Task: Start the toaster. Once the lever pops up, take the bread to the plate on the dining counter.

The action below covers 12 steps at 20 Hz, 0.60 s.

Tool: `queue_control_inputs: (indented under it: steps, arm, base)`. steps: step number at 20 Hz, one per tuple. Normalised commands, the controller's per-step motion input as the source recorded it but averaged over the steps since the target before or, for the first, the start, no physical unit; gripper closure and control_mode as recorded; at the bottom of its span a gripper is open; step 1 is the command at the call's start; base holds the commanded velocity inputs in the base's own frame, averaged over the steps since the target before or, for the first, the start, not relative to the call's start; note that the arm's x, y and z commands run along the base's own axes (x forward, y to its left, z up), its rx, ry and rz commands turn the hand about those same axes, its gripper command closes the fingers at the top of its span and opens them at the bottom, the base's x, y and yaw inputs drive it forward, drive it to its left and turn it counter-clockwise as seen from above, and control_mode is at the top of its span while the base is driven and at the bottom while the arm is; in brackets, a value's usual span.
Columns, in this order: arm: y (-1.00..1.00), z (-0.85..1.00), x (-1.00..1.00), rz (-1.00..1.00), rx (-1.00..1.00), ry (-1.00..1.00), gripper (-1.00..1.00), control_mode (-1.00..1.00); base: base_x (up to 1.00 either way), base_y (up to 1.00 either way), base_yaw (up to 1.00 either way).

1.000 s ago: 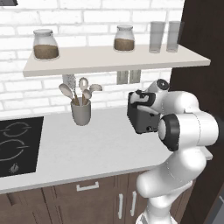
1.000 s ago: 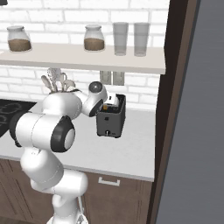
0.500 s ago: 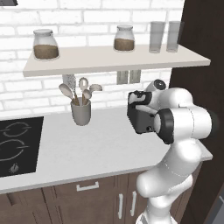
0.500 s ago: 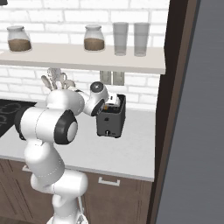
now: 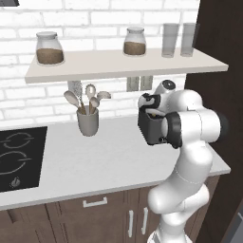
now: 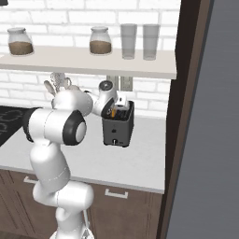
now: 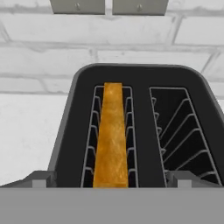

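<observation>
Now poised directly over the small dark grey-black boxy toaster (image 6: 118, 125), the two-finger gripper (image 6: 115, 105) of the white arm, jaws spread wide and grasping nothing. Seen down the hand: toaster (image 7: 135, 127) filling the middle, one square golden-brown slice of bread (image 7: 111, 138) standing on edge in the slot toward 9 o'clock, wire guides on both sides of it; slot toward 3 o'clock bare, showing only its wire rack. Grey finger tips (image 7: 39, 179) at 7 and 5 o'clock, straddling the toaster's near end, apart from the bread. From the left base view: toaster (image 5: 152, 129) partly hidden behind the arm's elbow, resting on the white worktop (image 5: 95, 161); grey cup of wooden utensils (image 5: 88, 121) at 9 o'clock from it, well apart; black hob (image 5: 19, 156) farther out the same way. Above, at 12 o'clock: pale shelf (image 5: 123, 64) carrying two glass jars of brown contents (image 5: 49, 48) and two clear tumblers (image 5: 171, 40). Behind, white brick wall (image 6: 70, 18) with a grey outlet plate just over the toaster.
</observation>
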Motion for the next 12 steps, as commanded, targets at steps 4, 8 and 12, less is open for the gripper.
queue_control_inputs:
  steps: [4, 8, 12]
  arm:
    - [0.0, -0.27, 0.07, 0.0, 0.0, 0.06, -1.0, -1.0]
    - [0.0, -0.24, -0.03, 0.0, 0.0, 0.01, -1.0, -1.0]
    - [0.0, -0.23, -0.15, 0.0, 0.0, 0.0, -1.0, -1.0]
  base:
    - [0.0, 0.0, 0.0]
    - [0.0, 0.0, 0.0]
    - [0.0, 0.0, 0.0]
